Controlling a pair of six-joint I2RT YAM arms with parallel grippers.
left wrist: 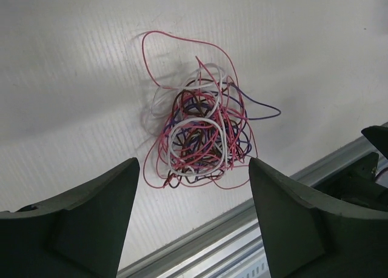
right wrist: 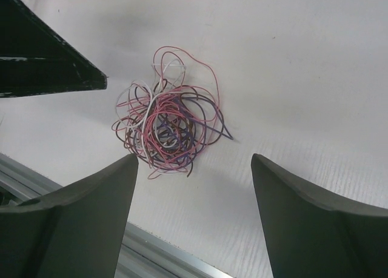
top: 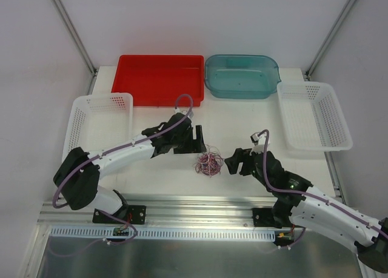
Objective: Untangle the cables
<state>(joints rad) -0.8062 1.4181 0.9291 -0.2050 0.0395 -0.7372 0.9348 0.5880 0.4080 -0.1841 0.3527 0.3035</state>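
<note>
One tangled ball of cables (top: 208,163) lies on the counter (top: 242,117), near the middle of its near edge. The left tool (top: 198,142) and right tool (top: 231,164) flank it, each spread wide and pinching nothing.

The cables (top: 208,163) lie between left gripper (top: 197,142) and right gripper (top: 232,164).
</note>
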